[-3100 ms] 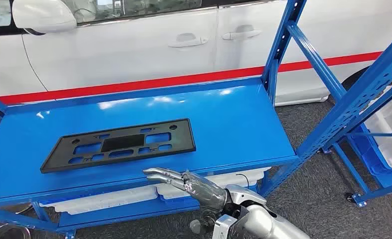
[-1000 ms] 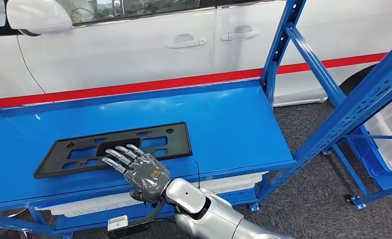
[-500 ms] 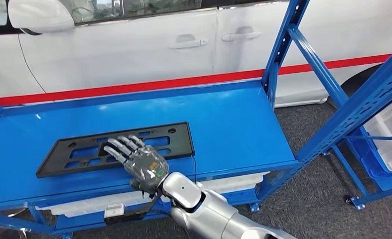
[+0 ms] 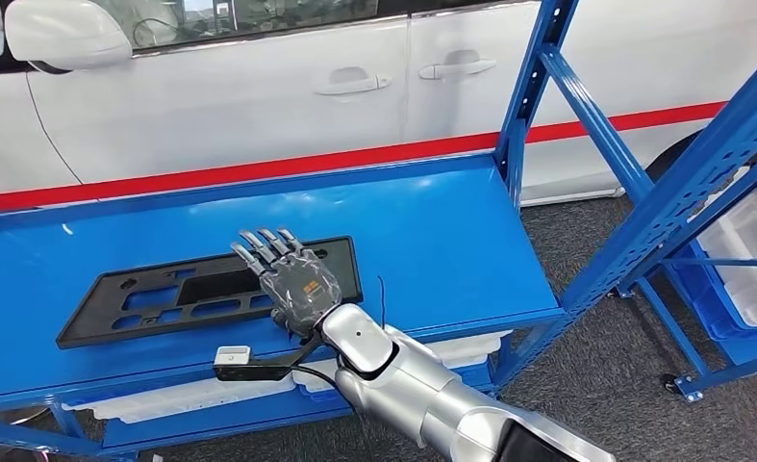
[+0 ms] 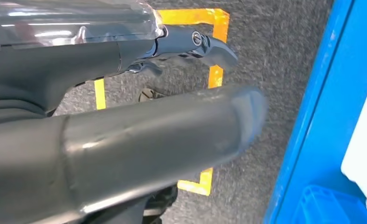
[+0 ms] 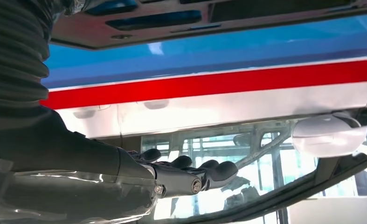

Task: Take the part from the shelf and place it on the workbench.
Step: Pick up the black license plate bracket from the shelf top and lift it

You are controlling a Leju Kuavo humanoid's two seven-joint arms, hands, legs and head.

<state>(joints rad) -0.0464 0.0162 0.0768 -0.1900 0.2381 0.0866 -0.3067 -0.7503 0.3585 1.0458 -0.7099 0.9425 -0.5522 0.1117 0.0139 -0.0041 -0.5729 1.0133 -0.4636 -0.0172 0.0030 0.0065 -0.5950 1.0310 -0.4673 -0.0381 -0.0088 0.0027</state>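
The part (image 4: 163,298) is a flat black plate with several cut-outs, lying on the blue shelf board (image 4: 432,241). My right hand (image 4: 292,279) is spread palm-down over the plate's right end, fingers straight and apart, holding nothing. Whether it touches the plate I cannot tell. In the right wrist view, the right hand (image 6: 181,175) stretches out and the part (image 6: 218,14) runs along the edge. In the left wrist view, my left hand (image 5: 139,121) hangs over the grey floor, thumb and fingers extended, with nothing in it.
A white car (image 4: 259,96) with a red stripe stands close behind the shelf. Blue rack posts (image 4: 643,212) rise at the right, with white bins (image 4: 749,260) beyond. White trays (image 4: 163,395) sit on the lower shelf. Yellow floor tape (image 5: 214,70) marks the carpet.
My right hand came down from near the shelf's front edge and moved forward over the part's right end. The view shifted slightly; the part has not moved.
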